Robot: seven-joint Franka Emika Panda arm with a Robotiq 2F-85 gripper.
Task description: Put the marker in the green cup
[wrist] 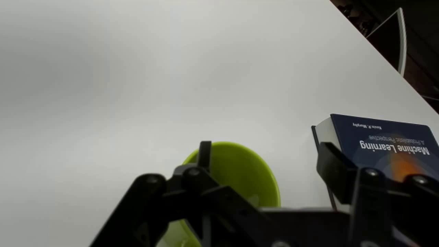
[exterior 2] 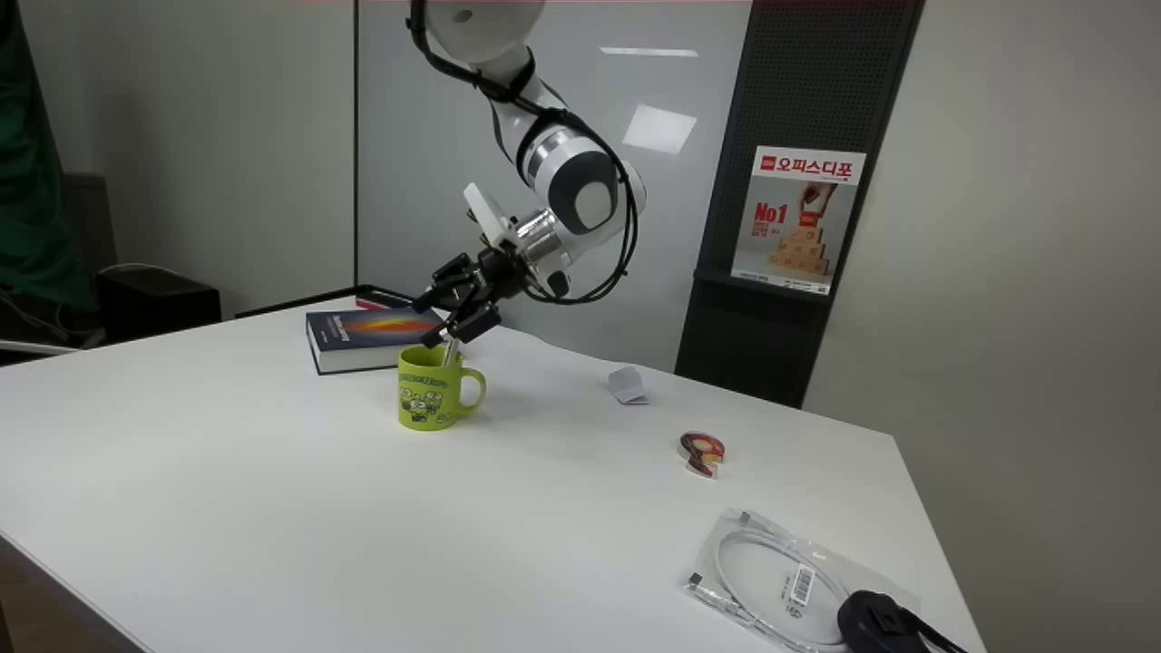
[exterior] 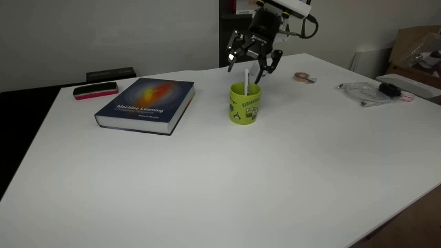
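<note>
The green cup (exterior: 243, 109) stands upright on the table in an exterior view; its handle shows in an exterior view (exterior 2: 473, 392). The white marker (exterior: 246, 84) stands inside it, leaning slightly, its upper end above the rim; it also shows in an exterior view (exterior 2: 449, 352). My gripper (exterior: 243, 76) is open just above and behind the cup, its fingers apart and not closed on the marker. In the wrist view the open fingers (wrist: 264, 147) show, the left one over the cup's opening (wrist: 236, 164). There the marker is hidden; a small pale patch shows inside the cup.
A thick dark blue book (exterior: 144, 100) lies beside the cup. A red-and-black object (exterior: 95, 90) lies past it. A tape roll (exterior: 301, 76), a folded white paper (exterior 2: 627, 385) and a bagged cable (exterior 2: 771, 580) lie elsewhere on the table.
</note>
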